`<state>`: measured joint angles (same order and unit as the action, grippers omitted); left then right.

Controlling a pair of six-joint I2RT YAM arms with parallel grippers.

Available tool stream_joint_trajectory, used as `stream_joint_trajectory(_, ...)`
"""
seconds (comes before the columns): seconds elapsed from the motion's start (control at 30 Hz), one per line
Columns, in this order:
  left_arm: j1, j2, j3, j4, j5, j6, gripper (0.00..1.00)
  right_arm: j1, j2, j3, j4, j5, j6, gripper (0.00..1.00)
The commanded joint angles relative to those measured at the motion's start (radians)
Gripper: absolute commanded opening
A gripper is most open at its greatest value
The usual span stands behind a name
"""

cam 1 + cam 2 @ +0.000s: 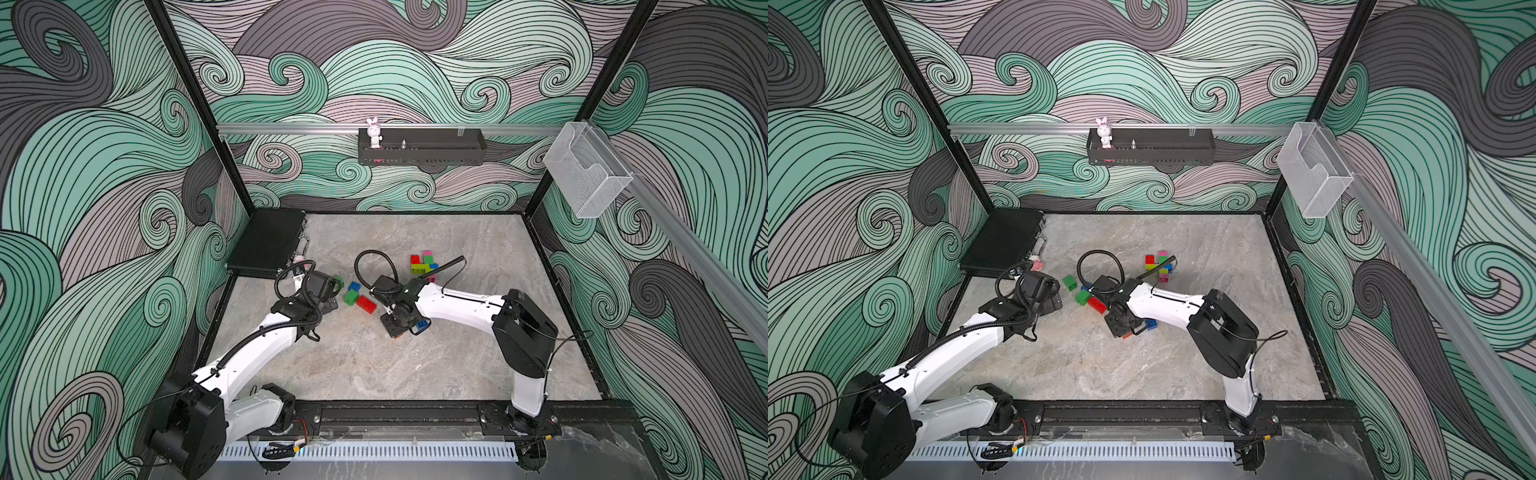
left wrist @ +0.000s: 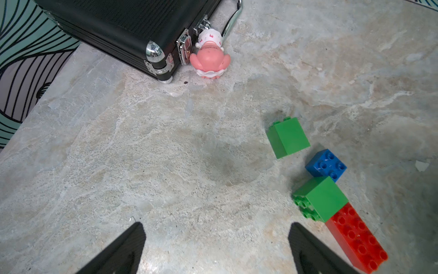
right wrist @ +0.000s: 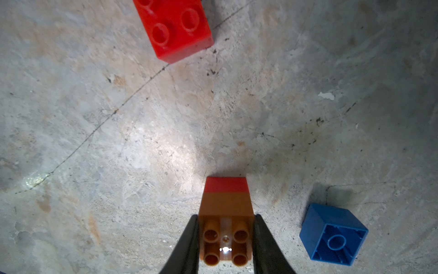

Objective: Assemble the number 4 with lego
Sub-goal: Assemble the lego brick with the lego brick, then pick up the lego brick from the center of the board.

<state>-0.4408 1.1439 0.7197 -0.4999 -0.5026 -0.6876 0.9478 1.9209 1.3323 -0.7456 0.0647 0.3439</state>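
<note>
Observed: right pincer point(image 3: 225, 239) clamped on orange brick point(image 3: 225, 206); left pincer point(image 2: 215, 237) apart, empty. Advise release of orange brick here on tabletop.

The right end effector point(image 3: 226, 216) clamps an orange brick point(image 3: 226, 206) by two opposite sides, studs toward the wrist. A short red brick point(image 3: 225, 184) is joined to its far end. Just beside it, an upturned blue brick point(image 3: 334, 234) lies on the tabletop point(image 3: 118, 142) with its hollow underside showing.

Between this end effector and the left end effector point(image 2: 213, 227):
- a long red brick point(image 2: 358, 239), studs up
- a near green brick point(image 2: 320, 199), on its side and touching the long red brick
- a studs-up blue brick point(image 2: 326, 163)
- a far green brick point(image 2: 288, 137), on its side and set apart from the others

Beyond the right end effector, a joined cluster point(image 1: 424, 264) of red, pink, green, lime and blue bricks rests partly hidden by a cable.
</note>
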Motion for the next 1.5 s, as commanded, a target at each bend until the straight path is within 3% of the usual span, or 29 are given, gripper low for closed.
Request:
stream_joint_trajectory(0.0,0.007,0.003,0.029,0.009,0.032,0.023,0.99,-0.027,0.110,-0.108,-0.145,0.082,-0.012,0.26)
stream_joint_trajectory(0.07,0.007,0.005,0.030,0.017,0.049,0.029,0.98,-0.039,0.066,-0.066,-0.144,0.096,-0.007,0.27)
stream_joint_trajectory(0.2,0.008,0.016,0.037,0.022,0.070,0.037,0.99,-0.084,0.030,0.019,-0.092,0.003,0.056,0.29)
stream_joint_trajectory(0.37,0.007,0.025,0.050,0.017,0.097,0.040,0.99,-0.121,0.051,0.084,-0.021,0.032,0.157,0.31)
stream_joint_trajectory(0.77,0.008,0.084,0.105,-0.033,0.158,0.054,0.99,-0.156,0.049,0.130,0.014,0.035,0.227,0.53)
stream_joint_trajectory(0.9,0.007,0.108,0.132,-0.056,0.183,0.068,0.99,-0.158,-0.041,0.110,0.023,0.018,0.193,0.67)
stream_joint_trajectory(1.0,0.006,0.128,0.152,-0.075,0.199,0.071,0.99,-0.166,-0.149,0.049,0.023,0.003,0.141,0.72)
stream_joint_trajectory(1.2,0.007,0.123,0.167,-0.070,0.235,0.071,0.99,-0.224,-0.347,-0.276,0.079,-0.080,-0.101,0.75)
stream_joint_trajectory(1.3,0.008,0.104,0.162,-0.043,0.262,0.068,0.99,-0.234,-0.344,-0.327,0.096,-0.130,-0.197,0.79)
stream_joint_trajectory(1.47,0.007,0.081,0.157,-0.018,0.288,0.064,0.98,-0.234,-0.290,-0.333,0.147,-0.160,-0.204,0.79)
